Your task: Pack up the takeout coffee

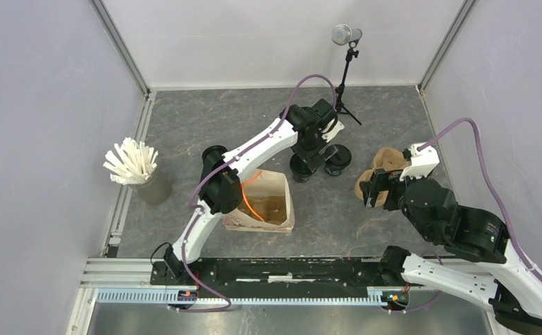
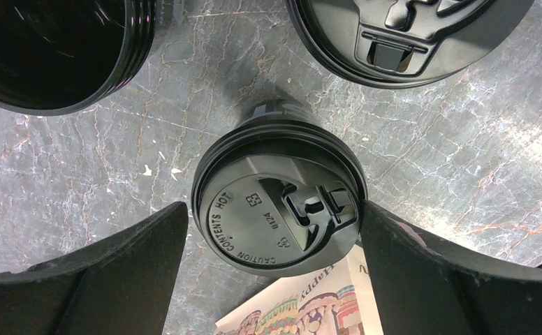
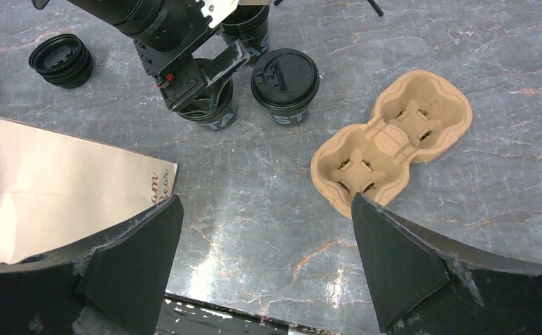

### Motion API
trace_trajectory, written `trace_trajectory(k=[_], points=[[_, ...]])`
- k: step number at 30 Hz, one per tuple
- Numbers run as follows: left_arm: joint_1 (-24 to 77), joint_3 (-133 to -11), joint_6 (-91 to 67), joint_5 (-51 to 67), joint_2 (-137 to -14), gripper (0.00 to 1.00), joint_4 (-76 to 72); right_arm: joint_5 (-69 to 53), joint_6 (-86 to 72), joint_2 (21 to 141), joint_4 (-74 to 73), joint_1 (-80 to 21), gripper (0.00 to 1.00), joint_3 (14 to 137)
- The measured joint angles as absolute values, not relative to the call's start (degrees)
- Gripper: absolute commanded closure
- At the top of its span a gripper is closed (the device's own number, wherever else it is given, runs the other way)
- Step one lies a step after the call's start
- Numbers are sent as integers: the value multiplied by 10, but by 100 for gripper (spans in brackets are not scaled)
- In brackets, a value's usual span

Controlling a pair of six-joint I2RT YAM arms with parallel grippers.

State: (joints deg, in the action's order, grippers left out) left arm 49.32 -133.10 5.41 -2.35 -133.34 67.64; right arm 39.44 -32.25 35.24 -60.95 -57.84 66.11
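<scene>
A lidded black takeout coffee cup stands on the table between the fingers of my left gripper, which is open. The right finger is at the lid's rim and the left finger stands a little off it. A second lidded cup stands just beyond, also seen from the right wrist. From above, my left gripper hovers over the cups. My right gripper is open and holds nothing, well above the table near the brown cup carrier.
The beige paper bag stands open near the left arm, its printed side showing. A black open-topped round rim is beside the cups. A stack of black lids, a holder of white straws and a microphone stand are also present.
</scene>
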Motion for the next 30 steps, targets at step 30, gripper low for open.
trace_trajectory(k=[30], points=[[502, -1319, 53, -8, -1324, 25, 681, 388, -326, 345, -605, -578, 3, 658]])
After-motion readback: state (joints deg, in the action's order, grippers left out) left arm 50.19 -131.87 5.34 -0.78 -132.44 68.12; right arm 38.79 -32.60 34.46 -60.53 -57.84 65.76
